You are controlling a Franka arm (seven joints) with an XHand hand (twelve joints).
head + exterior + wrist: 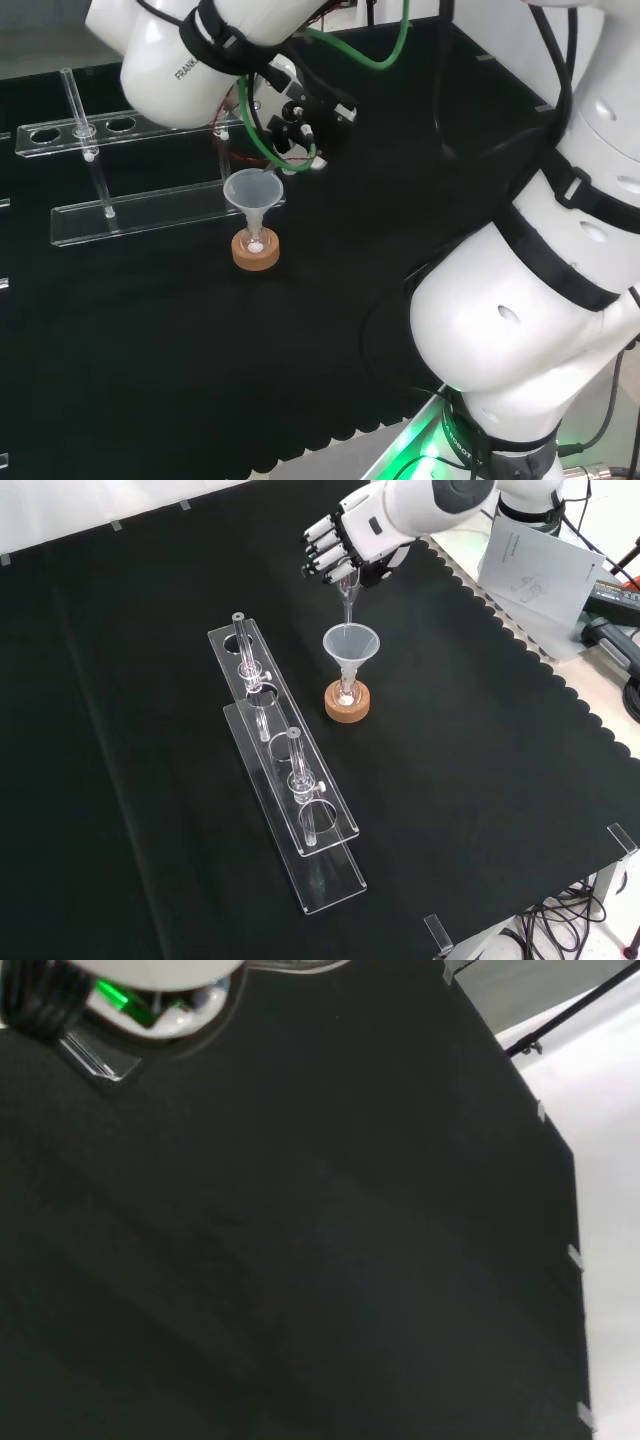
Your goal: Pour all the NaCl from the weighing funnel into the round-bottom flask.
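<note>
One step in hand: the robot hand (350, 542) holds the weighing funnel (348, 592) stem-down over a clear funnel (350, 645) seated in the round-bottom flask (346, 690).
Robot hand: fingers curled round the weighing funnel's upper part, as the front view shows.
Flask: on a cork ring (347, 704) on the black surface (480, 780), near a clear tube rack (285, 780); a little white powder lies at its bottom.
Doing it well: I judge the stem should stay centred over the clear funnel's mouth, tipped steeply, and held there until no grains cling to the wall.
Risk: a sideways drift could knock the clear funnel or spill salt on the cloth.
Front view: shows the fingers and the thin stem plainly.
Head view: the arm's links cover most of the robot hand, yet the clear funnel (254, 190), cork ring (256, 252) and powder are clear.
Wrist view: bare black cloth.
</note>
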